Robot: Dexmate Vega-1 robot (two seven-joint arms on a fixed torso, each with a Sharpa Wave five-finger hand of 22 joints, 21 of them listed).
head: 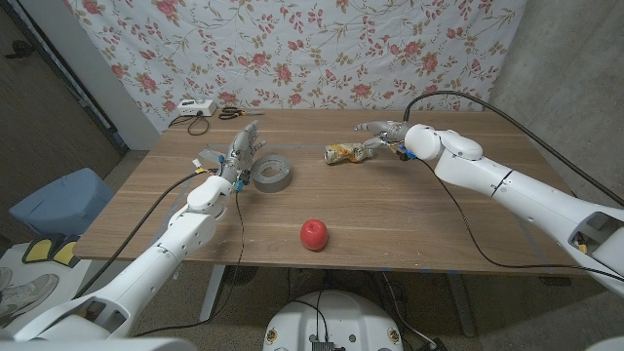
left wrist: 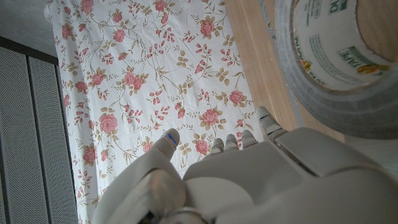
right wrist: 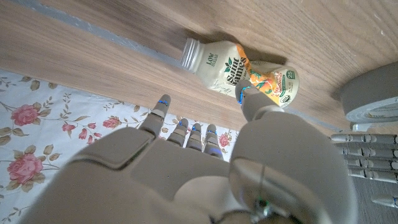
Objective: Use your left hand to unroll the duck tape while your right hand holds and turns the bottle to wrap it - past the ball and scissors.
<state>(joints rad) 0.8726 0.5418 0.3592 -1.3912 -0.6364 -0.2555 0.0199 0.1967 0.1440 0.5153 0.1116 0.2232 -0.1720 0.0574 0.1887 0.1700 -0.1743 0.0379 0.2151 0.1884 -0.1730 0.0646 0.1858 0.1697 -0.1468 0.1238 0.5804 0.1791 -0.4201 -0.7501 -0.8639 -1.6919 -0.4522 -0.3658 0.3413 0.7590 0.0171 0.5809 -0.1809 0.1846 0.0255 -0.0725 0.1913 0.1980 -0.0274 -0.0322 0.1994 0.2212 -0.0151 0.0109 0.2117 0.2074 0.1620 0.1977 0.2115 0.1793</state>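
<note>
- Left robot hand (head: 242, 156), fingers spread and holding nothing, beside the tape roll (head: 272, 173)
- Right robot hand (head: 382, 136) released, fingers apart, just by the lying bottle (head: 344, 153)
- Red ball (head: 314, 234) near the table (head: 419, 229) front

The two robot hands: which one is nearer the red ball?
The left hand, beside the grey tape roll. The red ball sits closer to it than to the right hand by the bottle.
</note>
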